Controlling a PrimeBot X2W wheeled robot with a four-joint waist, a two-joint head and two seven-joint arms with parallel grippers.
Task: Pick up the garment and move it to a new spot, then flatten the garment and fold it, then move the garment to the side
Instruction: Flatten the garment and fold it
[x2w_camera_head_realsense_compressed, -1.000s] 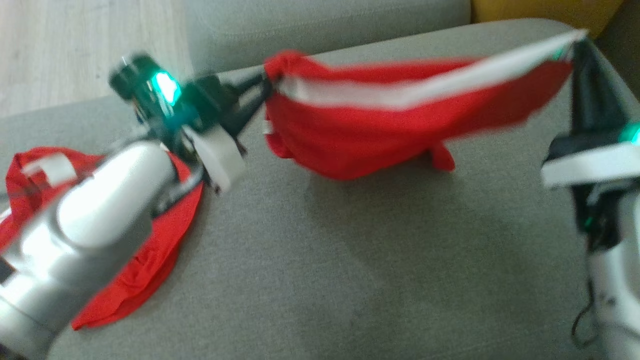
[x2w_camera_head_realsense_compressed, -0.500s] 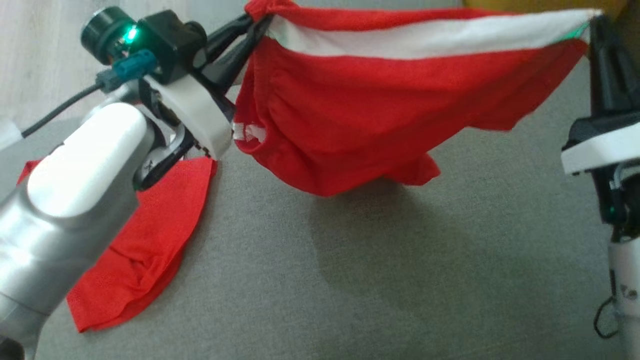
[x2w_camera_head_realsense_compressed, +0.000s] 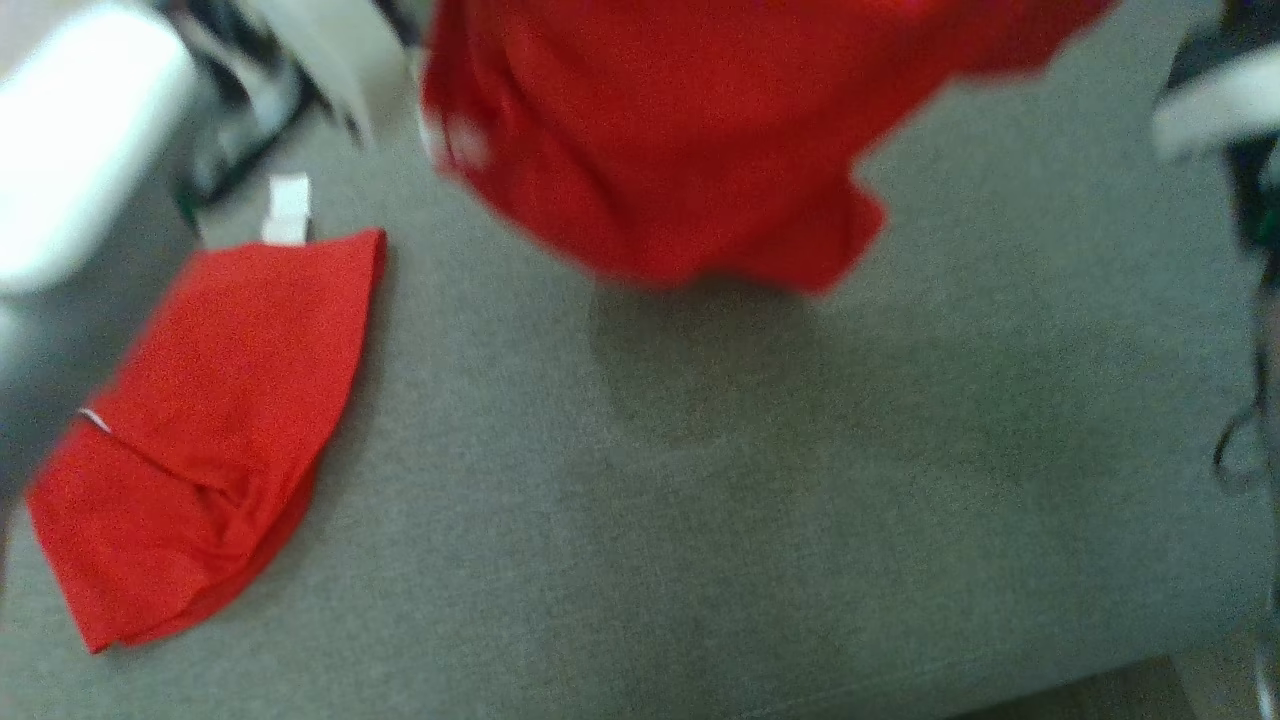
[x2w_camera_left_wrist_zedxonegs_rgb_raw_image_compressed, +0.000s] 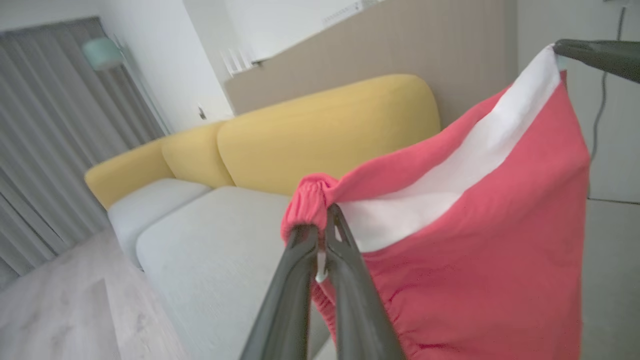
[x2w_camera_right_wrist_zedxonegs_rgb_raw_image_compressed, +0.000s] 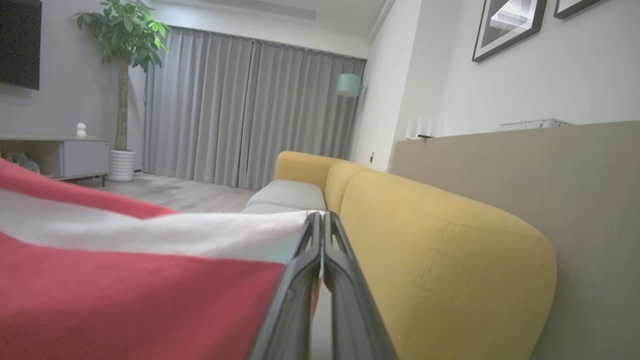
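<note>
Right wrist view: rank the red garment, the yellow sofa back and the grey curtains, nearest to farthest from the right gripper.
1. Red garment, clamped in the right gripper, spreading left.
2. Yellow sofa back, just right.
3. Grey curtains, far across the room.

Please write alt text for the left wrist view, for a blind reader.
The left gripper pinches one bunched corner of a red garment with a white band; the right gripper holds the far corner. A yellow sofa stands behind.

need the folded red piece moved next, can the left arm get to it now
Probably not yet: the left gripper is shut on a corner of the lifted garment. The folded piece lies uncovered on the cushion, so only that grip stands in the way.
</note>
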